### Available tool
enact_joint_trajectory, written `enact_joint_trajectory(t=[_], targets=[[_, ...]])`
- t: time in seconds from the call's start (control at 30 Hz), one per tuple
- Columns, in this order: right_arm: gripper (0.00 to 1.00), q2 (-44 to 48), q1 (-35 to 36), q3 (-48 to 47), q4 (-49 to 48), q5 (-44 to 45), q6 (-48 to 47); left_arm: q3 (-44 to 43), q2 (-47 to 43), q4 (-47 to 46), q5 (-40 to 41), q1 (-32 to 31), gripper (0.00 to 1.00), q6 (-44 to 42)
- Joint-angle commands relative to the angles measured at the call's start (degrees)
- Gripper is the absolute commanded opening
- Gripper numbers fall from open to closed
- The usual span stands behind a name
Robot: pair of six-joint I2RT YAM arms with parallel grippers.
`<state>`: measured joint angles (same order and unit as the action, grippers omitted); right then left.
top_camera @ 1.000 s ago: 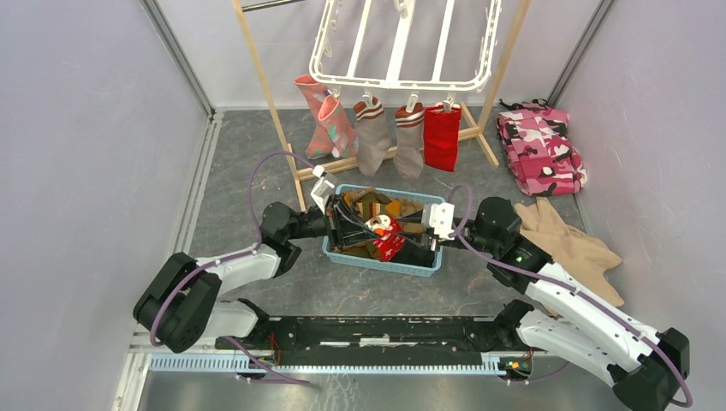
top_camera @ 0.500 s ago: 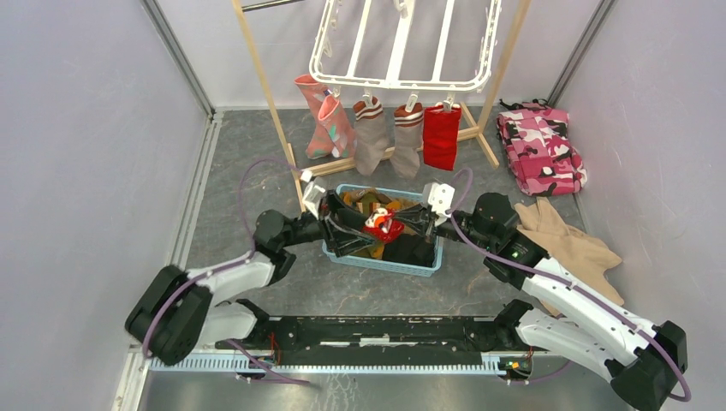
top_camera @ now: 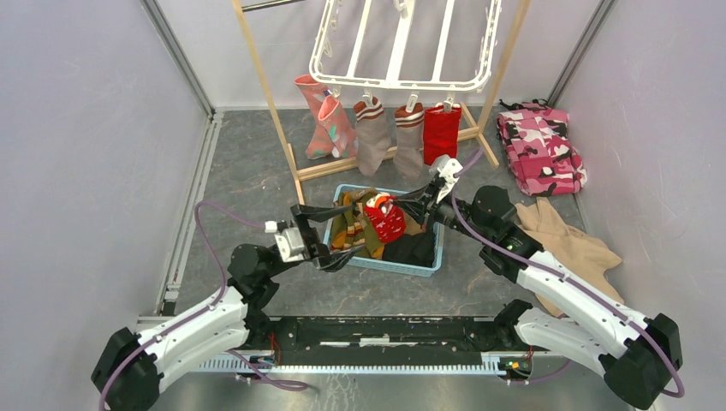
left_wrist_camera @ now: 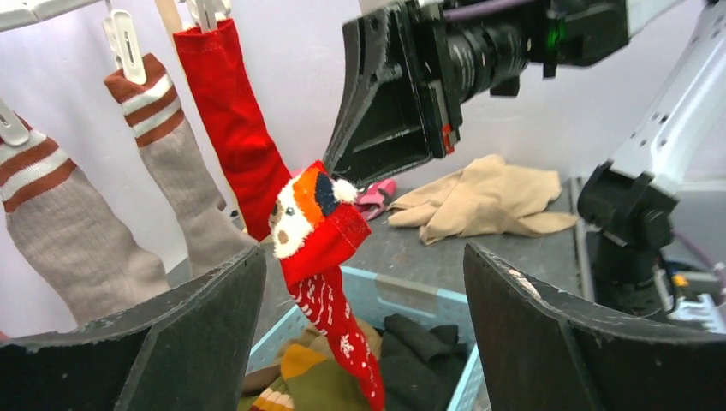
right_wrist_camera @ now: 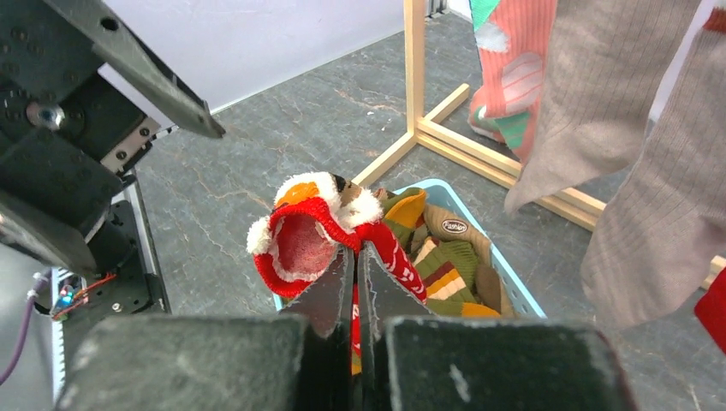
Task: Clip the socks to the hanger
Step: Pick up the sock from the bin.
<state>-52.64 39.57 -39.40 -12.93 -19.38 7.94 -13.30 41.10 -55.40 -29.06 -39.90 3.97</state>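
Sock point(top_camera: 385, 221) pinched in right fingers point(right_wrist_camera: 330, 295) above basket point(top_camera: 425, 267), left fingers point(left_wrist_camera: 197, 334) spread

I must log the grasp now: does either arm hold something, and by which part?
The right gripper, jaws shut, pinches the red sock with white-orange fluffy cuff by that cuff's rim. The left gripper, jaws open, holds nothing.

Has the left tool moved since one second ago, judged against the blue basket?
Yes. The left tool has drawn back from over the middle of the blue basket to its left rim, toward the arm bases.
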Motion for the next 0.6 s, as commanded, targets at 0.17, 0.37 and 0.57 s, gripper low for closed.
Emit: enact_joint_trajectory(t=[0.17, 0.37, 0.57], targets=[[0.00, -0.62, -1.04, -2.97, -2.76, -1.89, 5.69, -7.02, 11.06, 6.89, 12.47, -8.44, 0.87, -28.52], [0.00, -0.32, -1.37, -2.70, -2.11, -2.55, 5.33, -9.78, 17.78, 4.80, 15.60, -8.70, 0.81, -29.30], [0.00, -0.36, -1.97, -2.45, -1.87, -3.10, 5.11, -11.42, 21.56, 2.30, 17.35, -8.70, 0.77, -27.01]])
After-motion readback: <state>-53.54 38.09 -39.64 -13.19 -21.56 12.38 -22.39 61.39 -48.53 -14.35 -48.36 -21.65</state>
